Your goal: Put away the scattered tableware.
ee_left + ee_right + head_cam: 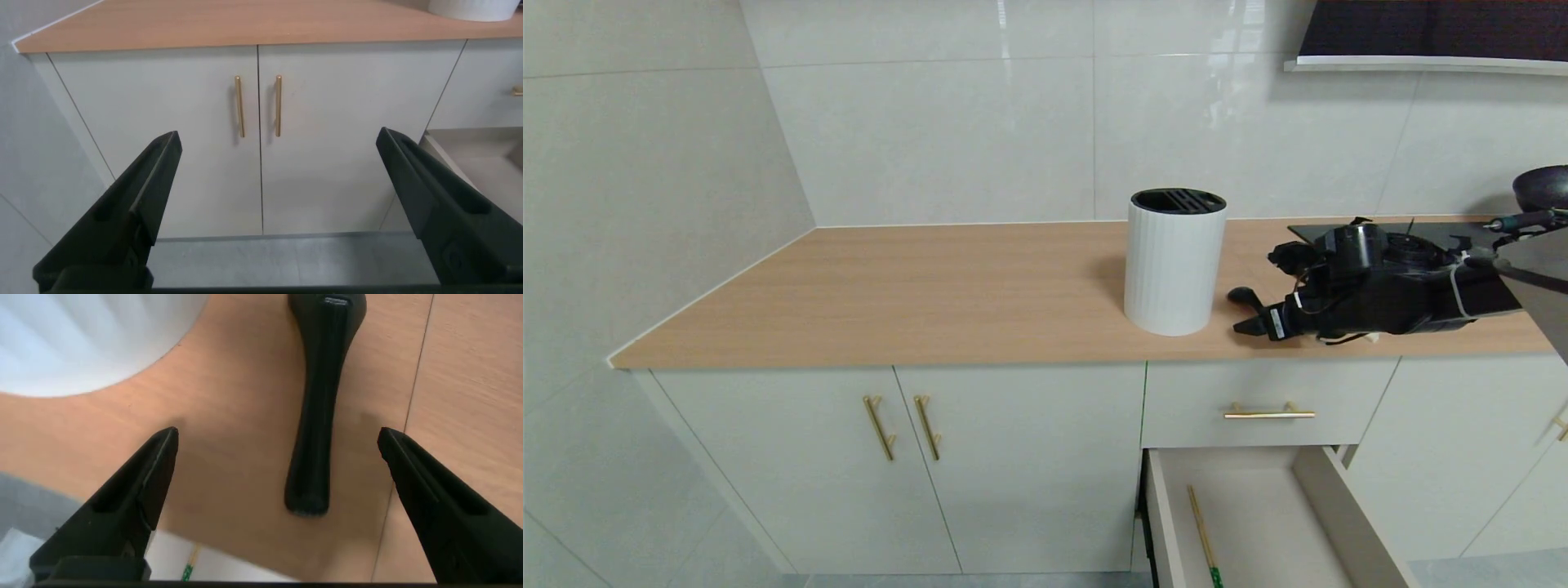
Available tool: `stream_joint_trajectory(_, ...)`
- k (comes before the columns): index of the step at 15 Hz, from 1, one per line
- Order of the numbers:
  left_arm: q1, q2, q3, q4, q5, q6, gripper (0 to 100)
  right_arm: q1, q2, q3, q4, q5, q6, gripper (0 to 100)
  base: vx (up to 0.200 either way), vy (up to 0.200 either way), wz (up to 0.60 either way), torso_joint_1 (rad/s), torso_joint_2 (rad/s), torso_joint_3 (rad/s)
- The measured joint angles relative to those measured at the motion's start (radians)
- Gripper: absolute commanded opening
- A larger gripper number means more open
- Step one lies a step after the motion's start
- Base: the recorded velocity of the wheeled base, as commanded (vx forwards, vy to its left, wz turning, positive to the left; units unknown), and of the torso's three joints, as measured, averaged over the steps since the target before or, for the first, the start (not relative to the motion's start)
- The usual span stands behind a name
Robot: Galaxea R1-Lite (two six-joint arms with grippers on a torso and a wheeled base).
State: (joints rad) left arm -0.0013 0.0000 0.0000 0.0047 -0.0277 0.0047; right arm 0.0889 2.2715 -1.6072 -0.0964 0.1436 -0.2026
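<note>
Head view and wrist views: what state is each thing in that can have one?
Lower drawer: pulled open.
Upper drawer: shut.
Cabinet doors: shut.
Utensil holder: upright on the countertop.
Black utensil: lying flat on the countertop, ungripped.
Chopstick: lying in the lower drawer.
Right gripper: open, over the black utensil.
Left gripper: open, empty.

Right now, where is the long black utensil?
In the right wrist view, the long black utensil lies on the wooden countertop right of the white ribbed holder, under the open right gripper.
</note>
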Motion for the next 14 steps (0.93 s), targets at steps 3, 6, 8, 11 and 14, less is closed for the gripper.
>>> stream_joint_trajectory(3,-0.001,0.000,0.000,0.000,0.000,0.000,100,-0.001,0.035,-0.053,-0.001,-0.044,0.063,100,0.000,0.000,0.00,0.000,0.00,0.000)
stream_joint_trajectory(6,0.000,0.000,0.000,0.000,0.000,0.000,100,-0.007,0.064,-0.083,0.000,-0.056,0.073,100,0.000,0.000,0.00,0.000,0.00,0.000)
stream_joint_trajectory(8,0.000,0.000,0.000,0.000,0.000,0.000,100,-0.008,0.074,-0.094,0.001,-0.056,0.081,100,0.000,0.000,0.00,0.000,0.00,0.000)
stream_joint_trajectory(11,0.000,0.000,0.000,0.000,0.000,0.000,100,-0.014,0.085,-0.108,0.002,-0.054,0.097,0,0.000,0.000,0.00,0.000,0.00,0.000)
stream_joint_trajectory(14,-0.001,0.000,0.000,0.000,0.000,0.000,100,-0.016,0.090,-0.108,0.003,-0.051,0.097,0,0.000,0.000,0.00,0.000,0.00,0.000)
